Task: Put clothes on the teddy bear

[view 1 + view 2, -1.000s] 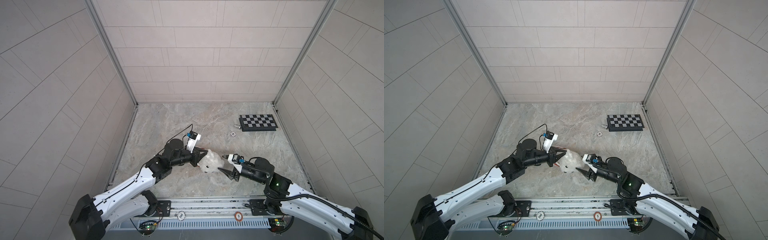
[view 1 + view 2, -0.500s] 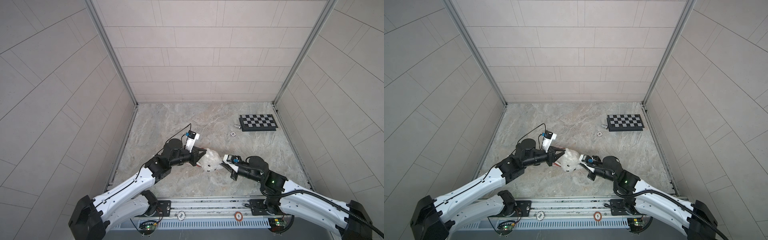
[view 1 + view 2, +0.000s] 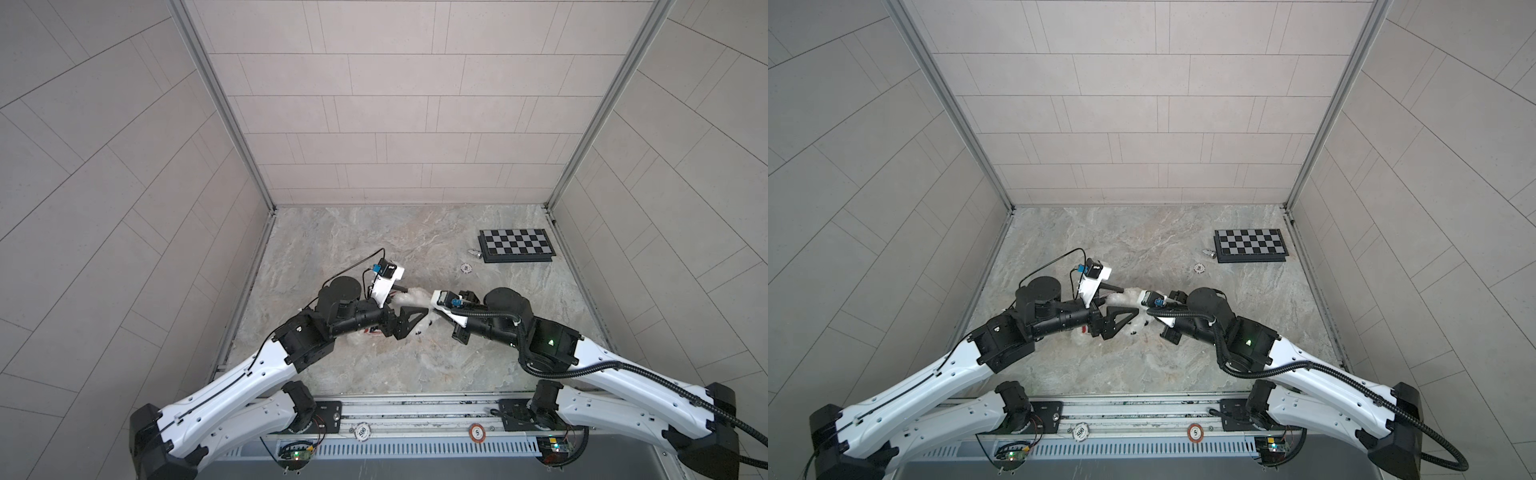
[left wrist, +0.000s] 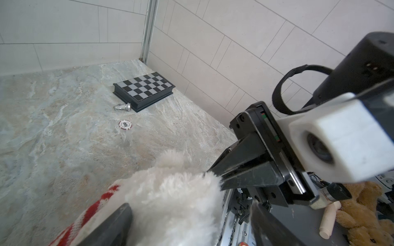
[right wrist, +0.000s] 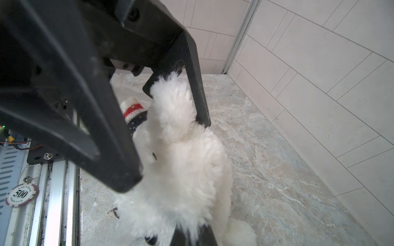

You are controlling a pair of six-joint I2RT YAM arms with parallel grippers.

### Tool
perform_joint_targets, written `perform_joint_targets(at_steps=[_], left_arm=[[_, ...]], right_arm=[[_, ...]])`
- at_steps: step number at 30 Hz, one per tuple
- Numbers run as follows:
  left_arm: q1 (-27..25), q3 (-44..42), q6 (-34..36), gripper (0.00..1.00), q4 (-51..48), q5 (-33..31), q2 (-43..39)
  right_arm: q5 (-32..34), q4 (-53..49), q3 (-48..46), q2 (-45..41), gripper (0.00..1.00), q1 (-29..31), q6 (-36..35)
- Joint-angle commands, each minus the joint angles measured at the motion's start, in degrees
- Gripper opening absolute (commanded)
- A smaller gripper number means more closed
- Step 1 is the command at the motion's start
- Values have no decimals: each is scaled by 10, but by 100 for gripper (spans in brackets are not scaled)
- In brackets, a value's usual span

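**Two grippers at the bear: right pinching, left spread**

Your right fingers [image 4: 251, 176] are pressed together on white fur. That puts the right gripper [image 4: 214, 176] clamped on the teddy bear [image 5: 181, 159], at the edge facing the right arm. You can't tell from either wrist view which part of the bear that is.

Your left fingers [image 4: 110, 225] stand wide apart, one on each side of the bear, so the left gripper [image 3: 413, 298] is spread around it. In the right wrist view a raised fluffy limb or ear stands between them.

The striped knit sweater [image 4: 93, 210], red and white, touches the bear on the left gripper's side. It is mostly hidden under fur and finger.

The bear sits front-centre on the marble tabletop [image 3: 374, 241], between your two arms. In both top views they meet nose to nose over it.

Further out, the chessboard [image 3: 516, 250] lies at the far right, well apart from the bear. A silver chess piece [image 4: 122, 107] lies on its side just beside the board. A poker chip [image 3: 466, 268] sits between board and bear.
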Motion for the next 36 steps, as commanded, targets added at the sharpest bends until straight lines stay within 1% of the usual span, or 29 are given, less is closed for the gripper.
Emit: perform_joint_targets(at_steps=[1, 3, 6, 9, 13, 16, 18, 19, 20, 23, 25, 26, 28, 30, 32, 36], left_arm=[[-1, 14, 12, 91, -30, -23, -4], [-2, 23, 14, 89, -44, -32, 6], [-3, 31, 9, 82, -47, -50, 32], [-4, 34, 1, 72, -38, -60, 54], [-3, 35, -6, 49, -29, -66, 61], [0, 27, -12, 26, -23, -74, 59], [12, 15, -23, 11, -6, -65, 55], [23, 7, -33, 3, 7, -56, 52], [34, -1, -40, 0, 21, -42, 48], [74, -29, -64, 0, 71, 5, 33], [105, -44, -75, 0, 98, 41, 20], [117, -49, -78, 0, 111, 61, 15], [140, -61, -87, 0, 140, 104, 0], [155, -70, -95, 0, 166, 136, -14], [165, -80, -115, 0, 209, 168, -27], [167, -101, -169, 0, 322, 248, -43]], right_arm=[[23, -22, 18, -6, 0, 3, 1], [21, -21, 26, -6, 0, 8, 8], [21, -15, 39, 2, 0, 20, 15], [18, -14, 54, 21, 0, 30, 27], [25, -7, 63, 34, 0, 41, 44], [22, 6, 63, 32, 0, 45, 55], [24, 8, 61, 29, 0, 46, 58], [26, 8, 59, 26, 5, 46, 59], [30, 8, 56, 22, 10, 46, 61], [39, 19, 27, -10, 29, 46, 56], [52, 30, -6, -44, 46, 45, 61], [55, 32, -18, -61, 51, 44, 62], [47, 45, -50, -100, 57, 44, 59], [32, 79, -93, -142, 61, 43, 52], [33, 113, -142, -175, 64, 43, 48], [25, 164, -179, -187, 66, 35, 44]])
